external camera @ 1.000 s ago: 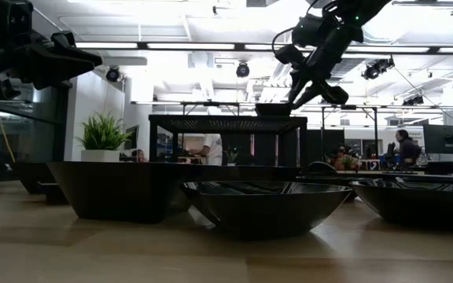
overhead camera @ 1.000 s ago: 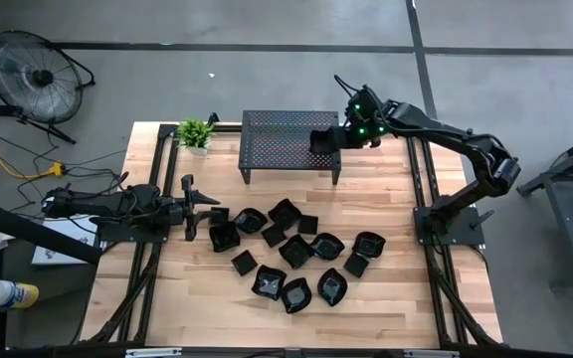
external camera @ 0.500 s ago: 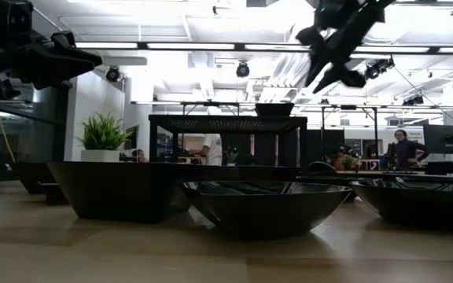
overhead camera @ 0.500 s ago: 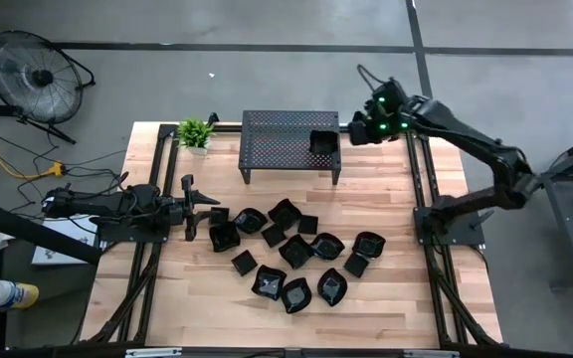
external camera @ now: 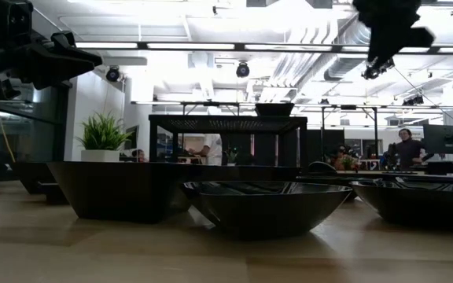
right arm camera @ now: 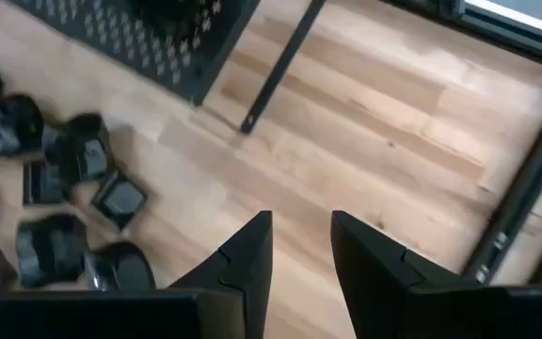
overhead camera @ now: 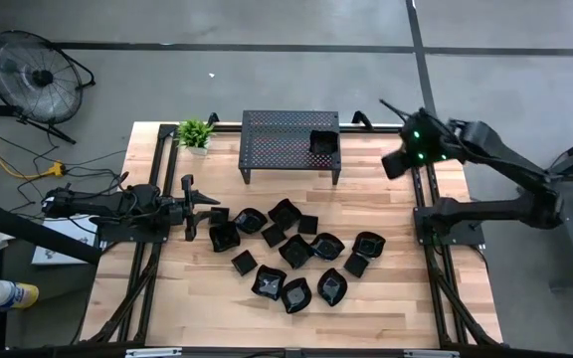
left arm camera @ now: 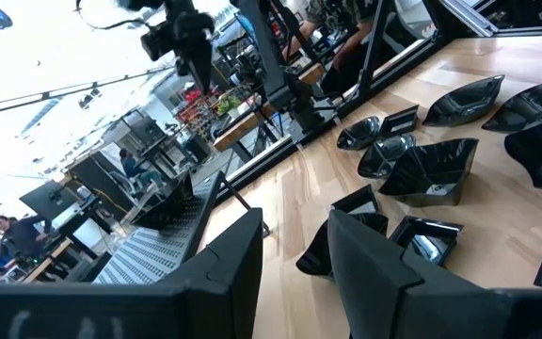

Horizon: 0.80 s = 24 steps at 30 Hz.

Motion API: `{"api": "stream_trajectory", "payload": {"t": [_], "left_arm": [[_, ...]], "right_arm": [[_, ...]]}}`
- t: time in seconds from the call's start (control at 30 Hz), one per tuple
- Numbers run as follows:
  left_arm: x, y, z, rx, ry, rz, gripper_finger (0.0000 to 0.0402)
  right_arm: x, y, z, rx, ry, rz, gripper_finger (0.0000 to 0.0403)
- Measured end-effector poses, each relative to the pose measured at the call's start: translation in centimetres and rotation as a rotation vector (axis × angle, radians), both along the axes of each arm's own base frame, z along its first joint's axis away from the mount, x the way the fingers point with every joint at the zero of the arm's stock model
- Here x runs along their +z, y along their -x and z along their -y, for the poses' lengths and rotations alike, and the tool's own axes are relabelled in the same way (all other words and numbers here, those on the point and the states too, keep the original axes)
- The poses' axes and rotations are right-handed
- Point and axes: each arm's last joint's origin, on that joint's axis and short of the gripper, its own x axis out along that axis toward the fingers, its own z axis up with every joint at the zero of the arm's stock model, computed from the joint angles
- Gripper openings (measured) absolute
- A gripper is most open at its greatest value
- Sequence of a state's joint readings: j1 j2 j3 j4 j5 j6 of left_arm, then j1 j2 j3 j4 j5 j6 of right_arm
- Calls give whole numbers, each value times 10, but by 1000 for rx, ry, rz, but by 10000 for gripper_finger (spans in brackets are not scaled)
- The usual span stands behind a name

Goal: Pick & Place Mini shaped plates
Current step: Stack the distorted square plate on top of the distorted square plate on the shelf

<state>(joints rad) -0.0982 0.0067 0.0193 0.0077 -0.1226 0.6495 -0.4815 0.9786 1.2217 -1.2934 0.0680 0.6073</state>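
Several mini shaped plates, glossy black, lie loose on the wooden table's middle; they also fill the low view's front. One square plate sits on the right end of the black perforated stand and shows in the low view as the plate on the stand's top. My right gripper hangs open and high over bare wood, right of the stand, its fingers pointing steeply down. My left gripper waits open and level at the table's left, just left of the plates.
A small potted plant stands at the far left corner. Black frame rails run along both sides of the table. Bare wood lies between the stand and the right rail. A fan stands on the floor beyond the table.
My right gripper has let go of the square plate, which stays on the stand's right end. It has then risen and swung away toward the table's right edge, tipping more steeply downward.
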Motion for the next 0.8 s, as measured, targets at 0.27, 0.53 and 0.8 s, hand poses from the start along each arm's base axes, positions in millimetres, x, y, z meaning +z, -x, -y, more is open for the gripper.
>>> {"api": "stream_trajectory", "payload": {"t": [0.27,0.53,0.8], "left_arm": [[0,0,0,0,0,0,120],[0,0,0,0,0,1,120],[0,0,0,0,0,0,120]], "right_arm": [[-10,6,-36,68,-41,3,106],[-51,-4,-59,121,-166,-45,106],[-90,-25,-77,203,-255,71,106]]}}
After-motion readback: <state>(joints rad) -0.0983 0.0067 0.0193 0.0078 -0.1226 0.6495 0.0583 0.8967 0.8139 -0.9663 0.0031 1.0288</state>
